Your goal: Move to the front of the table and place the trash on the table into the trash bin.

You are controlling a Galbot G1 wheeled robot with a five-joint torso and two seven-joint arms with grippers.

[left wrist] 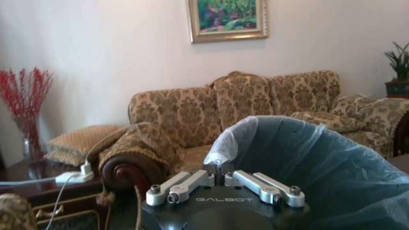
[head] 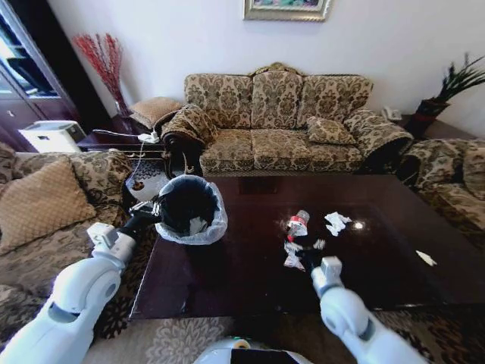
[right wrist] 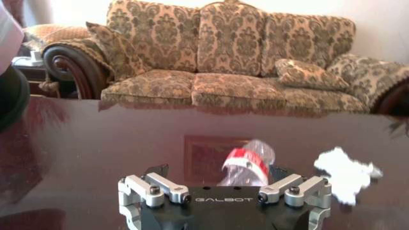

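Observation:
The trash bin (head: 189, 208), black with a whitish bag over its rim, hangs at the left edge of the dark wooden table (head: 227, 280). My left gripper (head: 149, 211) is shut on the bin's rim (left wrist: 221, 153). A crushed clear bottle (head: 298, 222) with a red label lies mid-table beside crumpled white paper (head: 336, 222). A small reddish-and-white lump (head: 292, 260) lies nearer me. My right gripper (head: 307, 254) hovers low over the lump and stands open (right wrist: 221, 175), with the bottle (right wrist: 248, 162) just beyond its fingers. The paper (right wrist: 345, 175) lies off to one side.
A white scrap (head: 426, 258) lies near the table's right side. A patterned sofa (head: 280, 121) stands behind the table, with armchairs at the left (head: 53, 205) and right (head: 455, 182). A side table (head: 114, 139) with cables and a power strip is at the back left.

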